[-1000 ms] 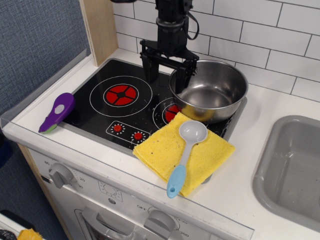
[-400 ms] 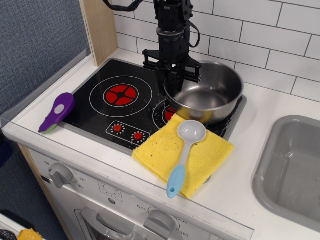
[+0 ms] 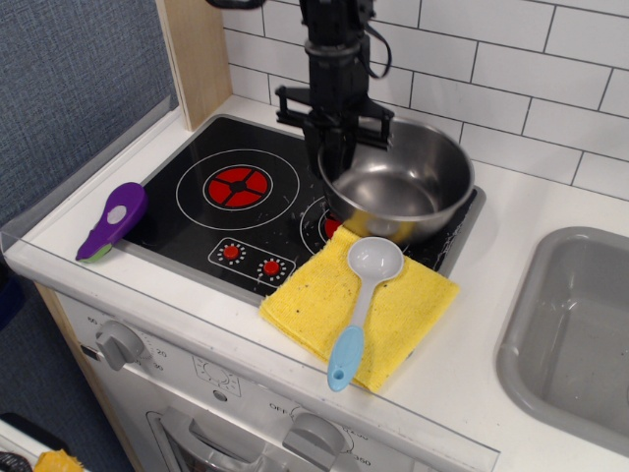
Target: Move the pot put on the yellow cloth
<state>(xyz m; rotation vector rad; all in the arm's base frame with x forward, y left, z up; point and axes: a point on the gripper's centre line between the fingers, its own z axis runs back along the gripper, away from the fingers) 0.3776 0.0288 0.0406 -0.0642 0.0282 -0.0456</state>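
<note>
The shiny steel pot (image 3: pixel 398 182) stands on the stove's right burner, its near wall over the far edge of the yellow cloth (image 3: pixel 359 305). My black gripper (image 3: pixel 332 159) is shut on the pot's left rim. The cloth lies flat at the stove's front right corner. A grey-and-blue plastic spoon (image 3: pixel 360 300) lies on top of the cloth, its bowl touching or just in front of the pot's wall.
The black stove top (image 3: pixel 246 211) has a red burner (image 3: pixel 237 185) at left. A purple eggplant toy (image 3: pixel 112 220) lies on the counter at left. The grey sink basin (image 3: pixel 575 334) is at right. A tiled wall stands behind.
My gripper closed on the pot's left rim. The pot shifted left and toward the cloth.
</note>
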